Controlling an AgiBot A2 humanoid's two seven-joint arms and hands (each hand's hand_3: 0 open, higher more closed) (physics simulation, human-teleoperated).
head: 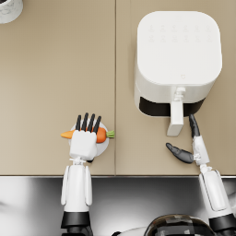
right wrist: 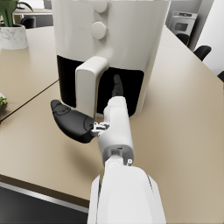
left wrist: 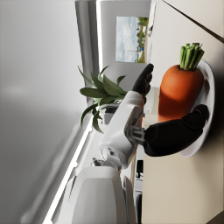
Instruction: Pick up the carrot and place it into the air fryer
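The carrot [head: 102, 134] lies on a white plate [head: 105, 146], left of the air fryer [head: 177, 60]. The left hand [head: 84, 140] is spread above it, ungrasped; the right hand [head: 191, 147] is held open beside the handle [head: 175, 119]. Fingers should be closed around the carrot's middle.

Two glossy white arms are showing, each forearm a smooth rounded shell narrowing to a slim wrist and ending near the body in a black cuff. The left hand [head: 84, 138] is wearing a boxy white back plate with dark, tapering fingers [head: 87, 122]. The right hand [right wrist: 94, 118] is pairing a white back with a thick matte-black thumb; small metal fittings are showing at its wrist.
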